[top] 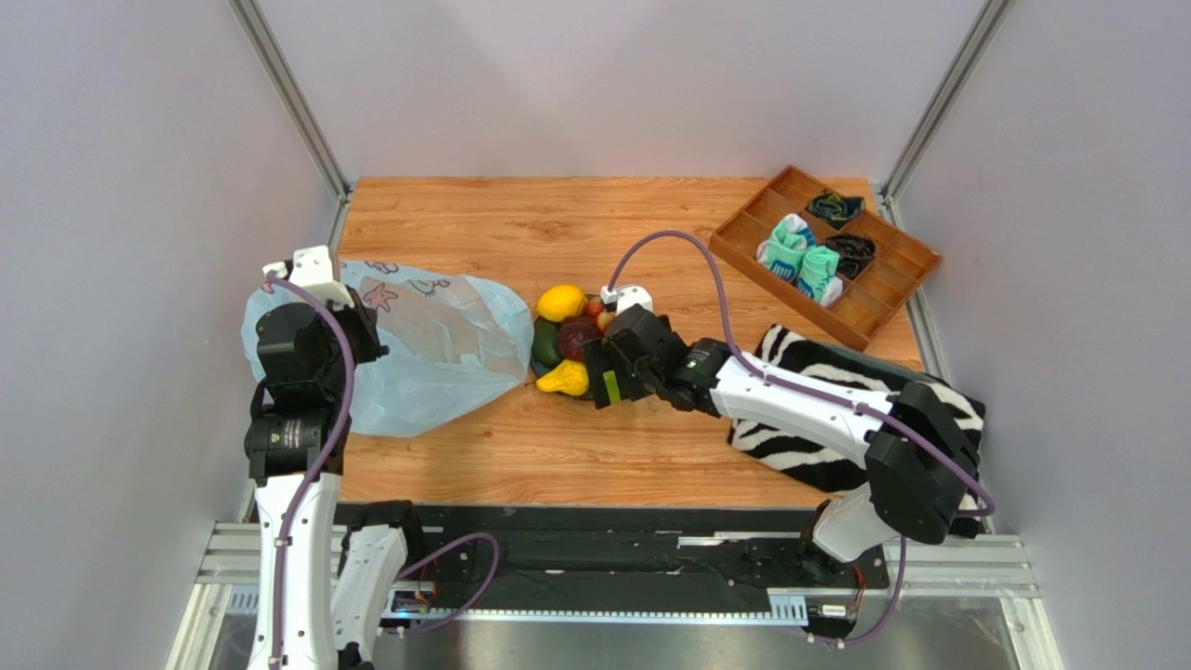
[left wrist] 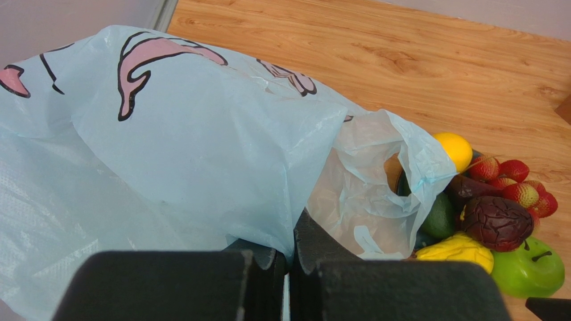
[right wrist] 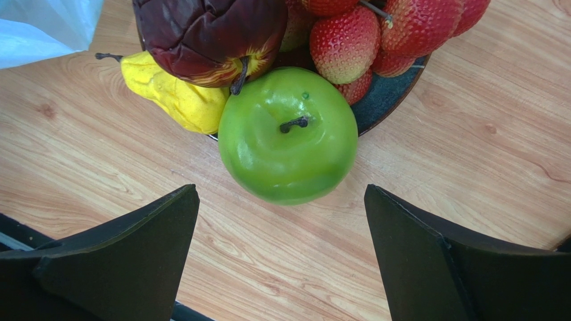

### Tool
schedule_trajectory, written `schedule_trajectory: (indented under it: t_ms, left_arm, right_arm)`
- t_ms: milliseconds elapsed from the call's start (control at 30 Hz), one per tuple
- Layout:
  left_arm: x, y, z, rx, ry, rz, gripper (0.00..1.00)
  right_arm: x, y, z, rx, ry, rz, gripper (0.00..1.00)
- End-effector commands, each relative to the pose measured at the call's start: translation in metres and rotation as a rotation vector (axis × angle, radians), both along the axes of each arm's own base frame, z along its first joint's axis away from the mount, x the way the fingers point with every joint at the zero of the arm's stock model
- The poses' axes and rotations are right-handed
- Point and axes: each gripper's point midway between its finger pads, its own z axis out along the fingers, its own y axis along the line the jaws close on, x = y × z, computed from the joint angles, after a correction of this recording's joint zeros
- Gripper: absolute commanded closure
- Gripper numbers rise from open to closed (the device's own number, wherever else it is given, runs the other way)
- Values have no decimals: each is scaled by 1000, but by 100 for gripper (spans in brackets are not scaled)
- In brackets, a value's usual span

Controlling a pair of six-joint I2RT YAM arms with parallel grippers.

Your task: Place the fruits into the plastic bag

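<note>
Right wrist view shows my right gripper (right wrist: pixel 281 194) with fingers wide apart; the green apple (right wrist: pixel 288 137) sits between them, just beyond the tips, stem toward the camera; the yellow pear (right wrist: pixel 174 93) lies slanted beyond my left finger, stem pointing left; my left gripper (left wrist: pixel 289 267) is clamped on the plastic bag (left wrist: pixel 201 147), whose mouth opens right of my fingertips.

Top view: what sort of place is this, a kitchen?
Probably a robot testing bench, not a home kitchen: a left arm and right arm bolted to a metal rail, plain grey panels walling in a wooden table, and toy-like fruits beside a plastic bag.
</note>
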Motion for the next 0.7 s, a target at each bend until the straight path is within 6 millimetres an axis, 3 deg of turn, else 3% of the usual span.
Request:
schedule_trajectory:
  t_ms: [0, 667]
  left_arm:
    - [3, -3, 8, -1, -27, -16, 100]
    - [3, -4, 7, -4, -23, -23, 100]
  right_arm:
    - [15, 17, 17, 43, -46, 0, 0]
    - [24, 14, -4, -45, -12, -47, 0]
